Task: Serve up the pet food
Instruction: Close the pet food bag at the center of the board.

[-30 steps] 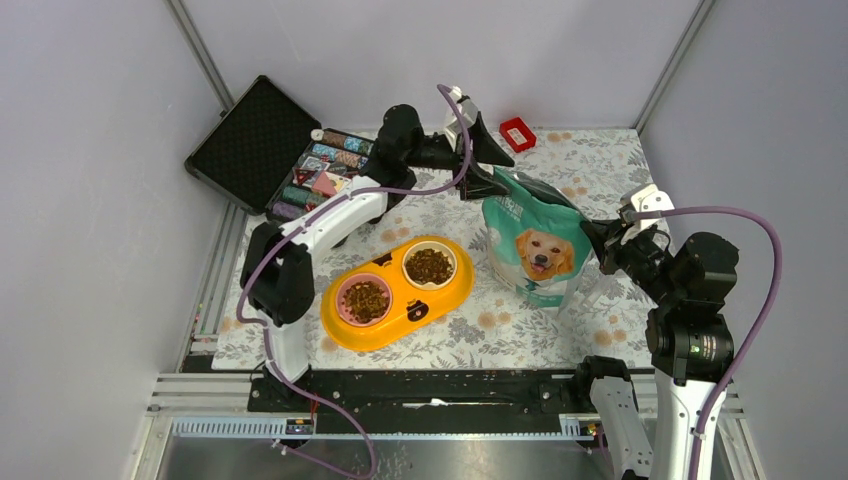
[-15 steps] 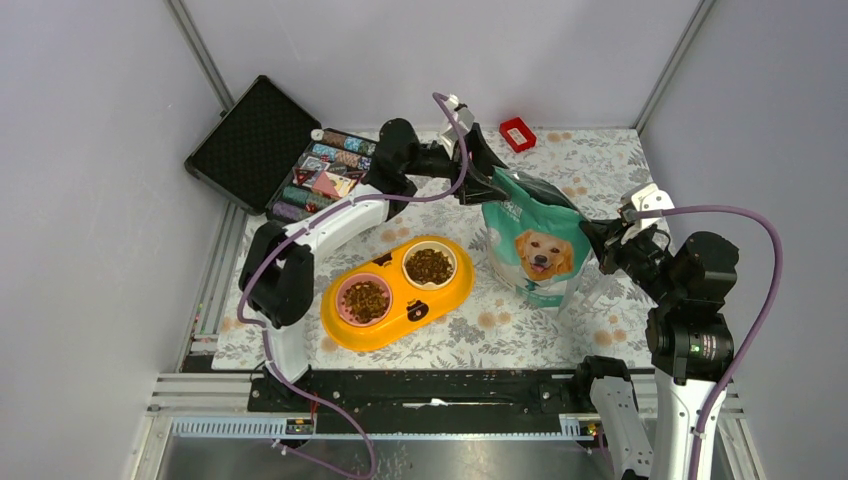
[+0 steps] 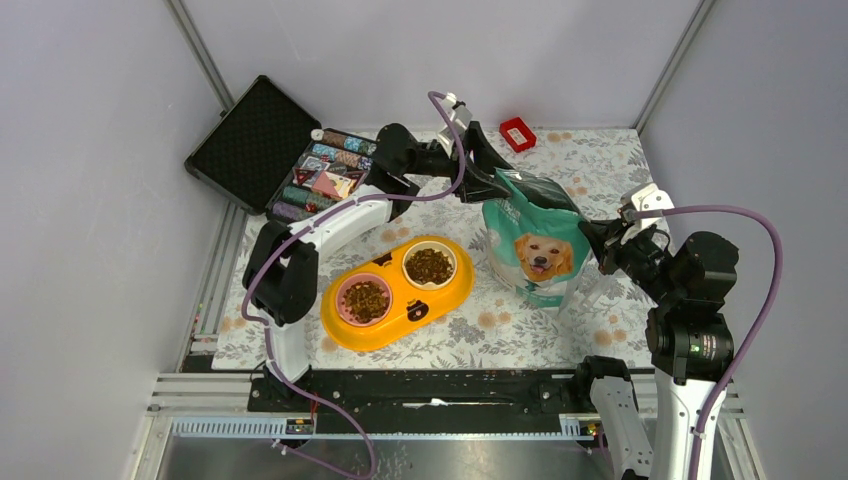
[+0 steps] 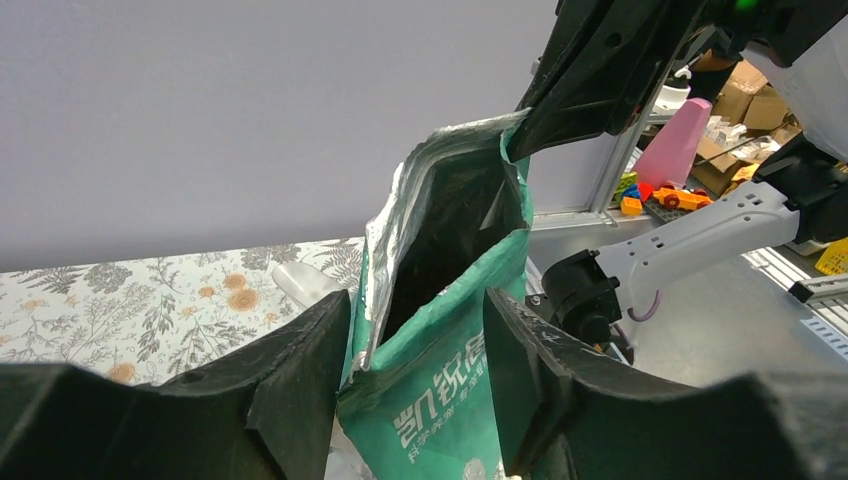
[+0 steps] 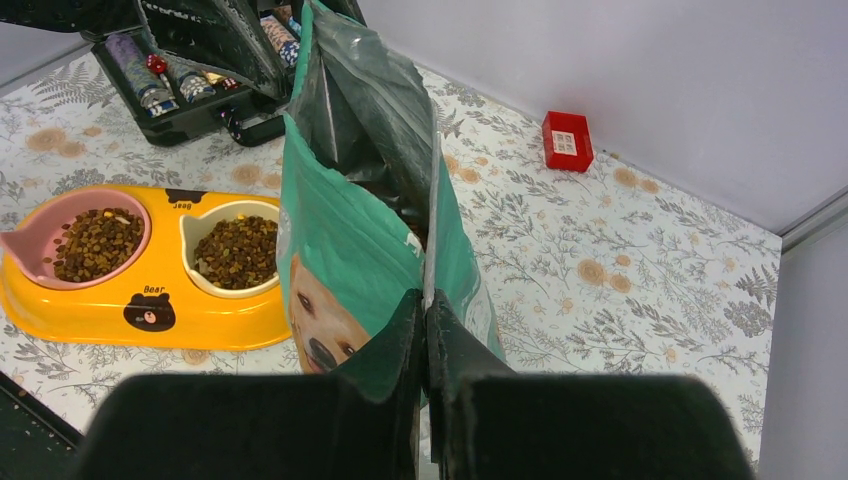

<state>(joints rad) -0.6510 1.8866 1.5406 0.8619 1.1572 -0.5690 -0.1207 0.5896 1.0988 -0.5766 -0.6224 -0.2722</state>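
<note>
Most of the view is taken by a floral-print surface [image 3: 600, 170], with everything else standing on it or at its edge. At its far-left corner an open black case [image 3: 255, 140] holds rows of coloured chips [image 3: 325, 170], its lid leaning back past the edge. Right of centre the teal-and-white pouch [image 3: 535, 245] stands upright, the golden retriever print facing the arms, its top torn open so the silver lining shows in the left wrist view; what is inside stays dark and cannot be made out. Just left of the pouch, apart from it, lies a yellow double feeder [image 3: 440, 300] with a bear mark on its front wall. Its pink bowl sits nearer the arms and its white bowl farther back. The left tool [image 3: 487, 178] is at the pouch's upper far-left corner, its fingers [image 4: 300, 370] spread wide on either side of the front wall, released and not pinching it. The right tool [image 3: 598, 240] is clenched on the pouch's right side seam, the fingers [image 5: 405, 330] pressed together over the teal film. A small red box [image 3: 517, 133] lies near the back wall, well apart from the rest. Smallest is the pet food [image 3: 366, 299]: dark-brown pellets fill the pink bowl and the white one [image 3: 429, 266].
</note>
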